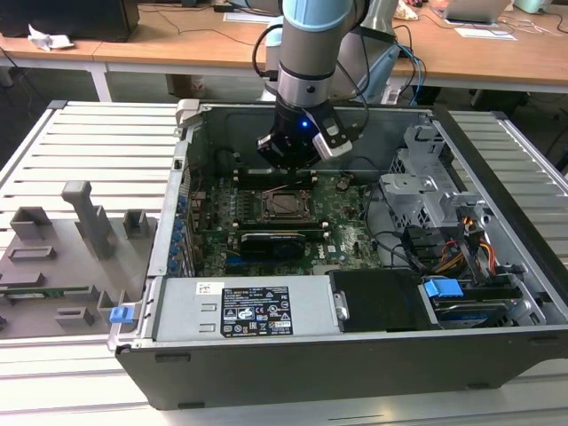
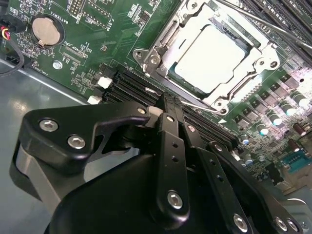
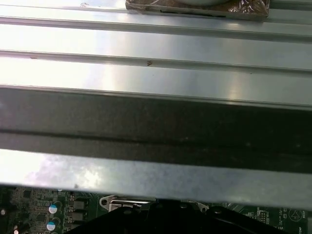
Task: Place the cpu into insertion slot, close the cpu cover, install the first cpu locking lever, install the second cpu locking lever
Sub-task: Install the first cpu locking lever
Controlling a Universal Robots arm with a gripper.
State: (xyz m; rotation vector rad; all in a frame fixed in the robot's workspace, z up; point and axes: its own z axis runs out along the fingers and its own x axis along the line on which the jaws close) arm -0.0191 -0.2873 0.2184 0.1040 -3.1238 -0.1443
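The cpu (image 2: 210, 57) lies flat in the insertion slot (image 2: 161, 46), near the middle of the green motherboard (image 1: 351, 235) inside the open computer case (image 1: 497, 177). The cpu cover (image 2: 253, 73) looks closed down around it, the silvery chip showing through the square window. Being square, the chip has no long axis; its edges run parallel to the black memory slots (image 2: 131, 87) beside it. The claw (image 2: 165, 105) hangs just above the socket's far edge, fingers pinched together with nothing between them that I can make out.

Lab: slatted workbench (image 1: 89, 142), office desks (image 1: 177, 44).
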